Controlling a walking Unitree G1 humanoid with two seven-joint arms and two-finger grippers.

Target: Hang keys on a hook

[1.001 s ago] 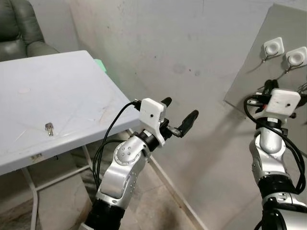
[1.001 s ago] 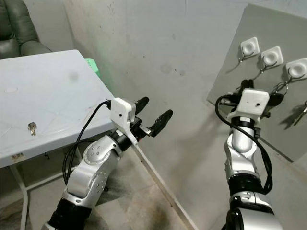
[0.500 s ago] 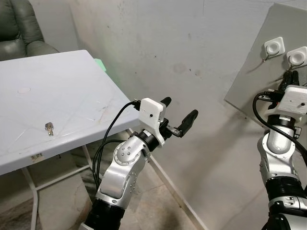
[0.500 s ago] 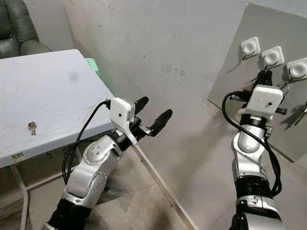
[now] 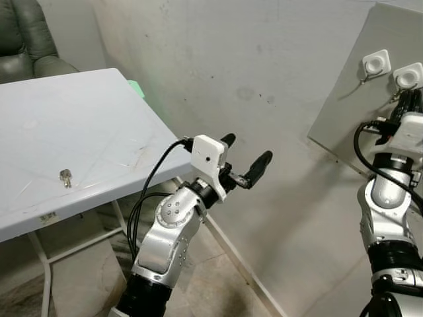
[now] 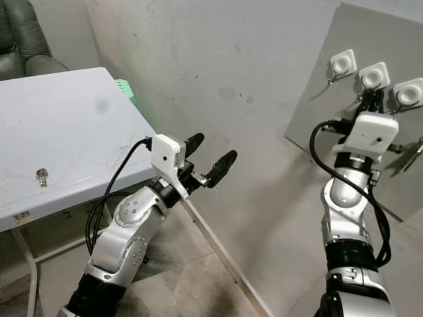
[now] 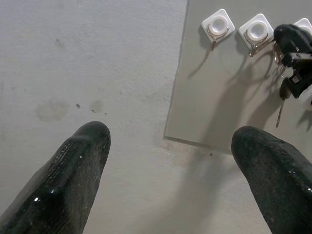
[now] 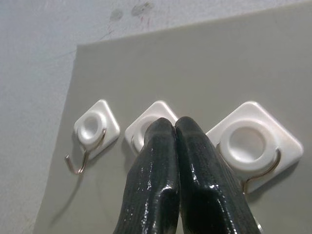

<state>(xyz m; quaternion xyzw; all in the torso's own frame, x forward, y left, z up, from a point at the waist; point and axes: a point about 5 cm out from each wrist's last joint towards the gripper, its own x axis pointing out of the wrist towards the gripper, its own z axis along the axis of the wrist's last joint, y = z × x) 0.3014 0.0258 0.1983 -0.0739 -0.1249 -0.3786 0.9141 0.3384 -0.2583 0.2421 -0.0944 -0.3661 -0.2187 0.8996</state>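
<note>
A grey board (image 6: pixel 317 112) leaning on the wall carries white hooks (image 6: pixel 342 64). My right gripper (image 6: pixel 371 99) is raised against it and shut. In the right wrist view its fingertips (image 8: pixel 175 124) cover the middle hook (image 8: pixel 144 129), and I see nothing between them. A bunch of keys (image 7: pixel 282 107) hangs on the board just past the gripper, its key blade (image 6: pixel 416 155) pointing down. A small key (image 5: pixel 65 176) lies on the white table (image 5: pixel 79 125). My left gripper (image 5: pixel 246 148) is open in the air off the table's corner.
A green armchair (image 5: pixel 26 39) stands behind the table at far left. Something green (image 5: pixel 137 88) shows behind the table's far corner. The bare concrete wall (image 5: pixel 264 66) runs between table and board, and the floor lies below my arms.
My right gripper has risen along the board from below the hooks to the middle hook. The hanging keys and my left arm have stayed put.
</note>
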